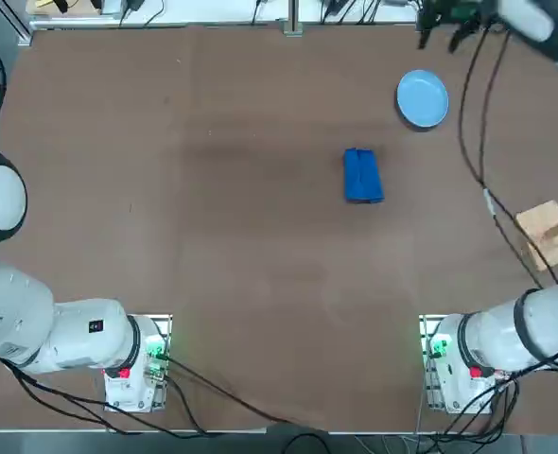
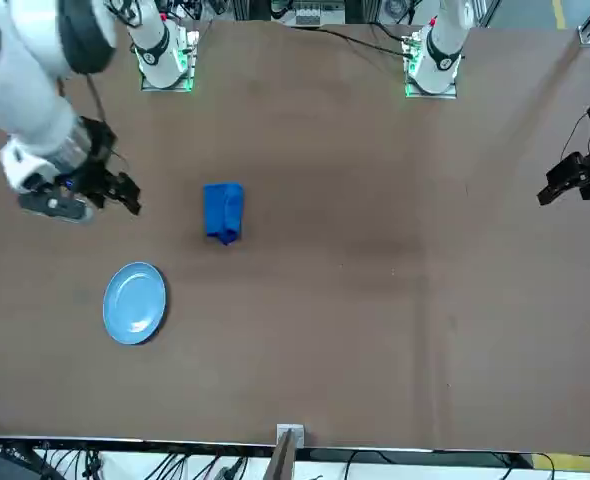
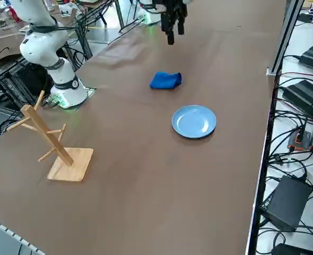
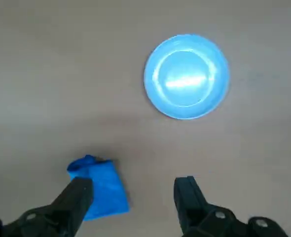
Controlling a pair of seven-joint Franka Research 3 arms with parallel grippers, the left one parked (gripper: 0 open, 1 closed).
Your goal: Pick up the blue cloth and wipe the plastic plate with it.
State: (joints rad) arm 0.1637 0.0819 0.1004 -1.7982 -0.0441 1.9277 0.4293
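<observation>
The blue cloth (image 1: 362,176) (image 2: 222,211) (image 3: 166,80) lies bunched on the brown table, near its middle. The plastic plate (image 1: 422,98) (image 2: 135,302) (image 3: 194,121) sits flat a short way beyond it, toward the far right, with nothing on it. My right gripper (image 1: 442,36) (image 2: 125,195) (image 3: 174,31) hangs open high above the table, holding nothing. In the wrist view its fingers (image 4: 81,190) point down, with the cloth (image 4: 100,190) showing beside one fingertip and the plate (image 4: 186,76) farther off; the gripper (image 4: 134,187) touches neither.
A wooden peg rack (image 1: 549,233) (image 3: 53,143) stands at the table's right edge, near my right arm's base. Black cables (image 1: 473,132) hang from the raised arm over the table's right side. The table's far edge (image 1: 288,26) lies just beyond the plate.
</observation>
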